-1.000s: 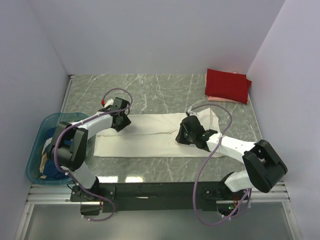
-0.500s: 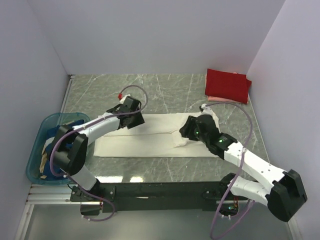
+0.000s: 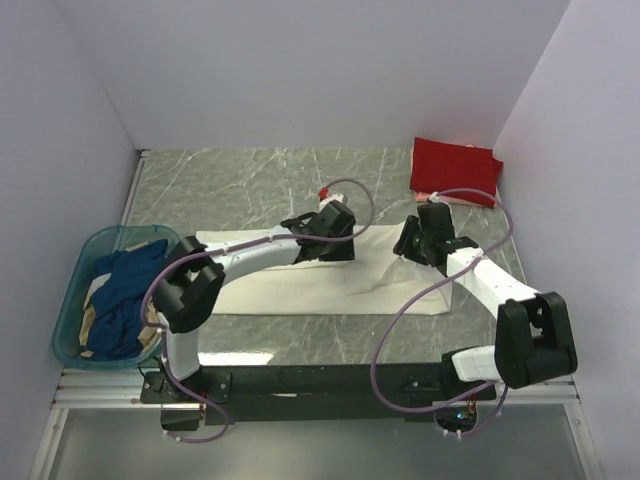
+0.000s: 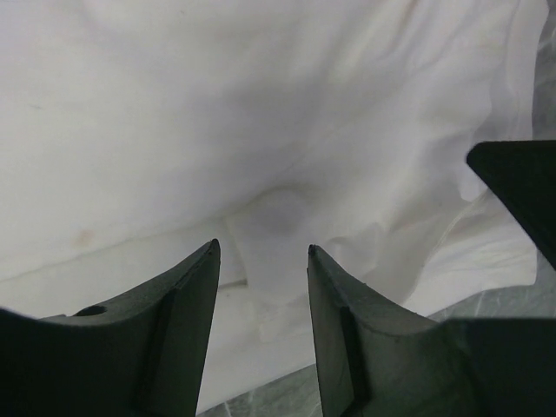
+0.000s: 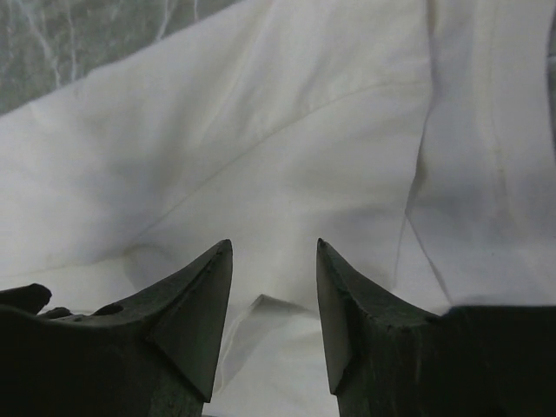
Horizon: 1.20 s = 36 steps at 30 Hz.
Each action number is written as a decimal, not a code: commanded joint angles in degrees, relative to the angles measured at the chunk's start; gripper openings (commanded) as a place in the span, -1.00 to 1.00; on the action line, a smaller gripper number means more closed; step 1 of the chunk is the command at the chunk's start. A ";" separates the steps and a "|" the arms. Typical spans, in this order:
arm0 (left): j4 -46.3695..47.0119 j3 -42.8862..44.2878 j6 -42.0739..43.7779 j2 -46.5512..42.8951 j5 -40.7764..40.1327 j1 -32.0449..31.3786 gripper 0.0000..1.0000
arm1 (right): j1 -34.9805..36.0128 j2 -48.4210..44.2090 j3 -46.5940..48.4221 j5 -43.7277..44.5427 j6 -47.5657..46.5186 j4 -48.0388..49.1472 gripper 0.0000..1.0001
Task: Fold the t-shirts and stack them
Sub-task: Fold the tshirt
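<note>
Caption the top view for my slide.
Left arm and right arm reach over the cream-white t-shirt on the table; red t-shirt folded far right.

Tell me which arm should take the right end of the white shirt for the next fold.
Right, most likely. The right pincer is open directly over that end of the white shirt, while the left pincer, also open, is over the shirt's middle with its arm stretched far across.
</note>
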 commanded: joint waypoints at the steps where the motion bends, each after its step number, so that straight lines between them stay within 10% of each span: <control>1: -1.78 4.04 1.55 2.65 0.58 -1.41 0.01 | -0.19 1.62 -0.65 -4.63 -1.66 2.00 0.00; 24: -3.80 6.69 2.43 8.90 2.78 -4.58 -0.06 | 0.34 -32.12 -20.97 -13.52 7.22 -6.69 -0.34; 36: -3.01 3.96 1.55 7.23 5.06 -4.58 -0.15 | 0.25 -25.47 -17.10 -11.32 7.57 -4.07 -0.31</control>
